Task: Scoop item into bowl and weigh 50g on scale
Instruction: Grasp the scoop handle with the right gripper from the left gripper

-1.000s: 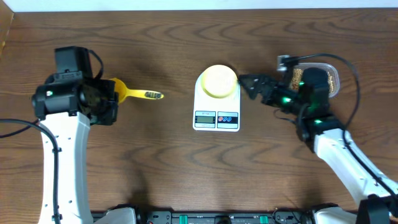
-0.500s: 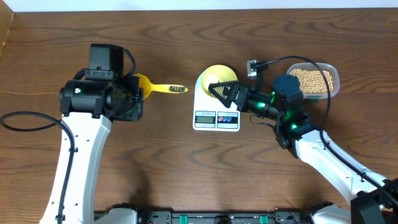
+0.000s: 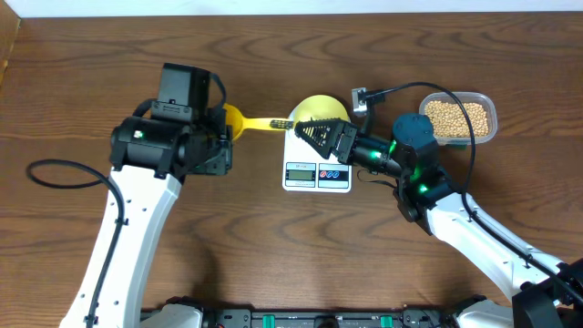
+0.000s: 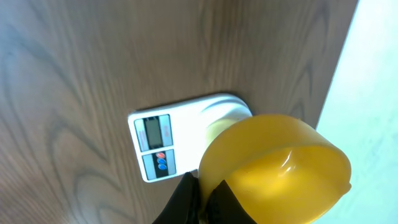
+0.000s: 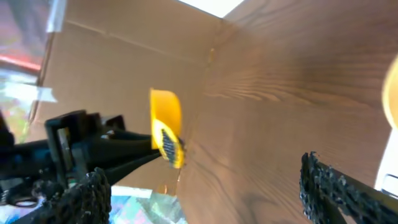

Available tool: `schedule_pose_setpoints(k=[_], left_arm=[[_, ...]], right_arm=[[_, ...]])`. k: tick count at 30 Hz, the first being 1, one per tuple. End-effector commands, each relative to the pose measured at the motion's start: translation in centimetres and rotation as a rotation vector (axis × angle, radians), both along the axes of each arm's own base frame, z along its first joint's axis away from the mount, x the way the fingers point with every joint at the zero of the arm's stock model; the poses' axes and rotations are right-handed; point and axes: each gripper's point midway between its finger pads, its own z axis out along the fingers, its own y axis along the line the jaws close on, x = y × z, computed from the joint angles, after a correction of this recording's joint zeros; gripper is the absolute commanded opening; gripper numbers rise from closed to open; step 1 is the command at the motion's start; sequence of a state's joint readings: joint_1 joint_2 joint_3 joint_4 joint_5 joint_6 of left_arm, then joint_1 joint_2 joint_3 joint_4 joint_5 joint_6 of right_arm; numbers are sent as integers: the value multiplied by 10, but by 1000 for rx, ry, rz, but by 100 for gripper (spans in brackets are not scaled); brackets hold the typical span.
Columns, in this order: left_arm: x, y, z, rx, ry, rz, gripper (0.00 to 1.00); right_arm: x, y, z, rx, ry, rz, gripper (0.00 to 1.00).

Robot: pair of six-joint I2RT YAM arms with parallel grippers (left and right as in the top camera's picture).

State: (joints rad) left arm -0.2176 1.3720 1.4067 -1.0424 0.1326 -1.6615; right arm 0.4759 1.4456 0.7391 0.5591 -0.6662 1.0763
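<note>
Overhead, the left gripper [image 3: 225, 135] is pinched tight on the yellow scoop [image 3: 258, 123], its handle reaching toward the pale bowl [image 3: 316, 106] on the scale [image 3: 317, 175]. And the right gripper [image 3: 311, 134] hangs spread wide over that bowl; beans [image 3: 455, 117] sit in the clear tub [image 3: 493, 118] beyond.

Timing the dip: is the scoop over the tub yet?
No, the scoop is at the left edge of the scale, while the tub of beans sits far to its right.
</note>
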Motion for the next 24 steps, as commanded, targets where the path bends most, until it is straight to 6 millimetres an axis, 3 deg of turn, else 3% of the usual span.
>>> schedule_pose_setpoints(k=[1, 24], left_arm=[[1, -11, 4, -13, -15, -16, 8], [-5, -33, 5, -57, -10, -83, 8]], right_arm=[[-7, 8, 17, 39, -30, 54, 96], [-24, 14, 29, 85, -43, 162, 69]])
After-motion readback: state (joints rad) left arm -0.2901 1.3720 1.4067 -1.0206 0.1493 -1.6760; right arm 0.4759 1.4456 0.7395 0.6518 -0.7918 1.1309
